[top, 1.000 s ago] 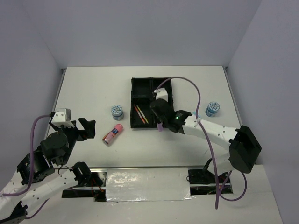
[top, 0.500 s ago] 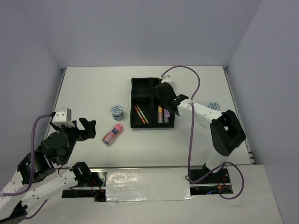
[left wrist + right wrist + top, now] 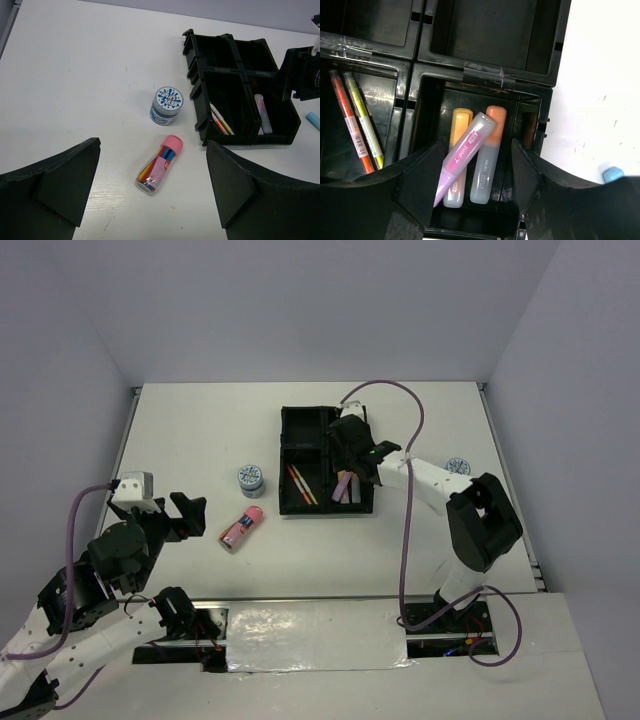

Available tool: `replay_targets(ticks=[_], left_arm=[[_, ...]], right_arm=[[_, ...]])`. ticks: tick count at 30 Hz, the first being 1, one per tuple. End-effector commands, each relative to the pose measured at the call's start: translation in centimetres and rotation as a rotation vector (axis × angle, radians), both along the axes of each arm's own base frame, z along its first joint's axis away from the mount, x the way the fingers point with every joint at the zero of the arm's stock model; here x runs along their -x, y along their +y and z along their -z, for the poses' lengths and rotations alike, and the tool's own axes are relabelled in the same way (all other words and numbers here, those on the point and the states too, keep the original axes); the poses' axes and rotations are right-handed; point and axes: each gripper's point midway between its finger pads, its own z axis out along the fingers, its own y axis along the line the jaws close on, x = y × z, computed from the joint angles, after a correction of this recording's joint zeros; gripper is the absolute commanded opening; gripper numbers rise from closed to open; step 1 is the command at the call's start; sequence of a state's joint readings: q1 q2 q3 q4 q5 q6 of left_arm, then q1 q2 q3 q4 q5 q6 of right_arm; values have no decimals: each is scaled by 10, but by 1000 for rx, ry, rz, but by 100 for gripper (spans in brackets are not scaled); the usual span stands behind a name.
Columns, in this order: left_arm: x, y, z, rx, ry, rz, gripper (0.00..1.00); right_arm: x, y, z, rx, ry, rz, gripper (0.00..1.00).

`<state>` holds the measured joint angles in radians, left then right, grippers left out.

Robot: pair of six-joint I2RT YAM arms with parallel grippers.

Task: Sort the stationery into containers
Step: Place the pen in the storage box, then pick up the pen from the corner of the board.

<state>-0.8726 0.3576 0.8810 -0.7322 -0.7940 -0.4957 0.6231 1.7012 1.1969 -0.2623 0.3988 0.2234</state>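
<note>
The black tray (image 3: 284, 455) has four compartments. My right gripper (image 3: 477, 145) hangs open over the near right compartment. Between its jaws a purple marker (image 3: 465, 150) lies slanted across a yellow marker (image 3: 461, 117) and an orange marker (image 3: 490, 155), clear of both fingers. Thin orange and yellow pens (image 3: 357, 125) lie in the near left compartment. The far compartments look empty. A pink tube (image 3: 160, 163) and a blue-white lidded jar (image 3: 167, 105) rest on the table left of the tray (image 3: 240, 70). My left gripper (image 3: 152, 147) is open high above the table, holding nothing.
A second lidded jar (image 3: 457, 468) sits right of the tray near my right arm. A blue marker (image 3: 612, 174) lies on the table beside the tray's right wall. White walls close off the table at the back and sides.
My right arm swung from the tray's front edge to over the near right compartment. Its jaws opened and the purple marker now lies on the other markers. The left arm stayed put.
</note>
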Motion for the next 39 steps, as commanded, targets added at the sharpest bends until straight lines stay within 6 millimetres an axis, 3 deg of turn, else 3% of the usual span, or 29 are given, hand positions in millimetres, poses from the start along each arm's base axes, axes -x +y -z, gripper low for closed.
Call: replay_targets(ticks=[1, 5, 6, 7, 9, 10, 14, 15, 17, 20, 23, 26, 30, 32, 39], left_arm=[[-3, -2, -9, 3, -29, 5, 99], [-1, -1, -10, 10, -33, 8, 99], [-1, -1, -11, 15, -38, 9, 99], [-1, -1, -11, 16, -40, 13, 99], [0, -3, -12, 20, -44, 27, 99], [0, -3, -12, 22, -46, 30, 99], [1, -5, -14, 27, -52, 46, 99], [1, -5, -14, 26, -53, 48, 99], [1, -6, -14, 27, -54, 49, 99], [1, -7, -14, 24, -51, 54, 99], [1, -8, -15, 28, -56, 64, 99], [2, -12, -16, 26, -60, 87, 99], [2, -13, -16, 26, -60, 93, 99], [2, -13, -17, 30, -64, 91, 99], [2, -13, -16, 27, -62, 90, 99]], right_arm=[[-11, 2, -39, -55, -87, 17, 64], [5, -31, -55, -75, -79, 83, 65], [11, -50, -47, -89, -48, 116, 70], [17, -62, -61, -127, -70, 133, 70], [29, -94, -51, -123, -39, 182, 71], [34, -103, -62, -129, -68, 191, 71], [43, -142, -59, -102, -102, 253, 74], [44, -148, -51, -111, -77, 265, 80], [41, -172, -27, -142, 23, 327, 82], [39, -182, -2, -119, 121, 337, 86], [38, -185, 10, -84, 159, 319, 86], [40, -204, 32, 8, 235, 351, 86], [46, -195, 66, 3, 342, 281, 85], [47, -200, 80, 29, 381, 286, 85], [51, -203, 102, 42, 481, 268, 79]])
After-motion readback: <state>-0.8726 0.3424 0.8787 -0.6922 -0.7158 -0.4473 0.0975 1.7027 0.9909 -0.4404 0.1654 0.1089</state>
